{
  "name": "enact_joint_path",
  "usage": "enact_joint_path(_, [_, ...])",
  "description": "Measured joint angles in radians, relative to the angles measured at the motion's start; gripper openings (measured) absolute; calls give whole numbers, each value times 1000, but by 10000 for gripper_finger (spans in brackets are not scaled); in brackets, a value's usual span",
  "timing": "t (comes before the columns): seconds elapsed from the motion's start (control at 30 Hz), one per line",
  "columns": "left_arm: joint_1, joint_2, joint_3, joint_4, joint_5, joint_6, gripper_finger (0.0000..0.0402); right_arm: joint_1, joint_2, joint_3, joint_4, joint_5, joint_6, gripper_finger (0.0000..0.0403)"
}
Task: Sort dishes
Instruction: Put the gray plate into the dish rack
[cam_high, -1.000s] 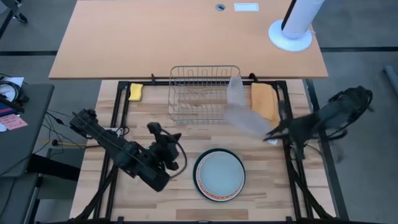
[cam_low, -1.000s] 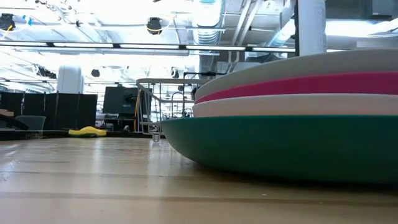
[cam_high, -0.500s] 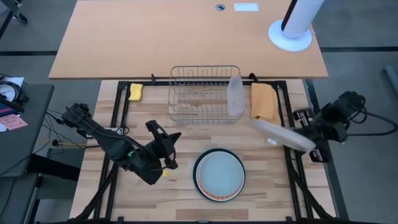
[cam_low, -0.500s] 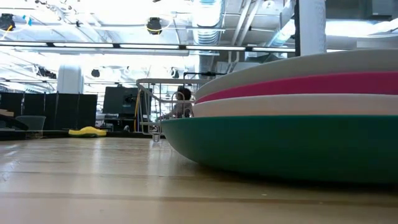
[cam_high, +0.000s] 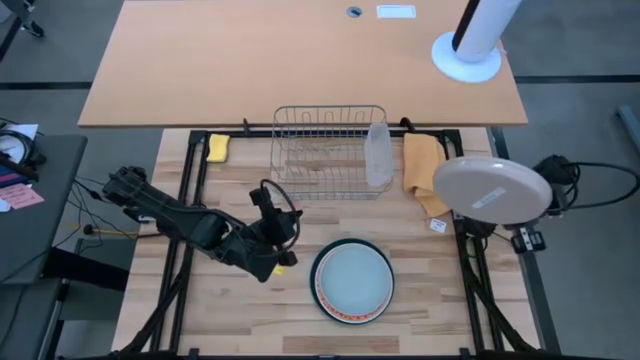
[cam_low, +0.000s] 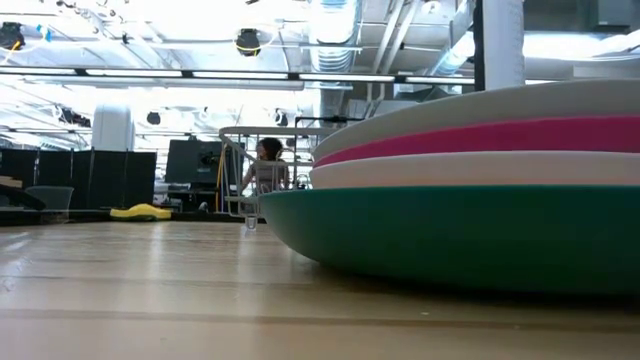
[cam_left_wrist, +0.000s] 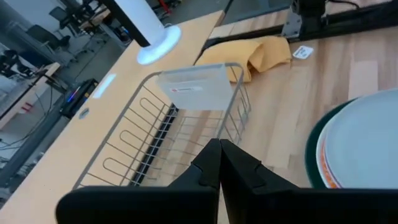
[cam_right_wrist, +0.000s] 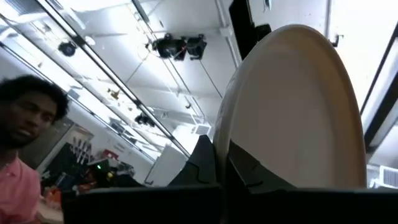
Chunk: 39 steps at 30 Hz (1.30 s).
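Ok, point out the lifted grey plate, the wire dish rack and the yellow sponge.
grey plate (cam_high: 491, 189), high view, middle of its face.
wire dish rack (cam_high: 328, 110), high view, back rim.
yellow sponge (cam_high: 218, 147), high view, its centre.

Two dark, jointed robot arms, one on each side of the table (cam_high: 300, 300).

The left arm (cam_high: 190, 228) is matt black, built of slim links and bulkier joint housings, with thin black cables looping beside its wrist and a small yellow mark near its tip. Its pincer (cam_left_wrist: 219, 163) has two black, wedge-shaped fingers with smooth flat faces. The right arm (cam_high: 556, 180) is likewise black, with a black cable arcing off it; its pincer (cam_right_wrist: 221, 163) shows the same dark angular fingers.
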Motion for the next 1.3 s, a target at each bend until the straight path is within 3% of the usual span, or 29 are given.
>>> enact_joint_path(0.2, [10,13,0,1,23,0,0,-32,6,0,-25,-46,-13,0])
enact_joint_path(1.07, [10,13,1,-1,20,-12,0,-42,19,0,-10,-22,-12,1])
enact_joint_path(1.3, [12,13,1,-2,19,-12,0,-41,154,28,11,46,-99,1])
